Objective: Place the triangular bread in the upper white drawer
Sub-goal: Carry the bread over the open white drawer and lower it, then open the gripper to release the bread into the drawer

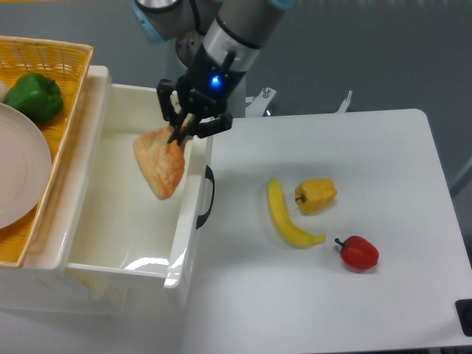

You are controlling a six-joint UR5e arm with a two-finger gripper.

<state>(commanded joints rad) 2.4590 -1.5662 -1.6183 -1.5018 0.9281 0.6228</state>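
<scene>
The triangular bread (159, 165), an orange-tan wedge with mottled crust, hangs point-down over the right side of the upper white drawer (118, 247). My gripper (179, 134) is shut on its top corner, just inside the drawer's right wall. The bread is above the drawer's floor and looks clear of it. The drawer stands pulled out, its dark curved handle (206, 196) facing the table.
A yellow wicker basket (59, 66) at the far left holds a green pepper (34, 96) and a pale plate (18, 177). On the white table to the right lie a banana (286, 216), a yellow bell pepper (316, 195) and a red pepper (358, 252).
</scene>
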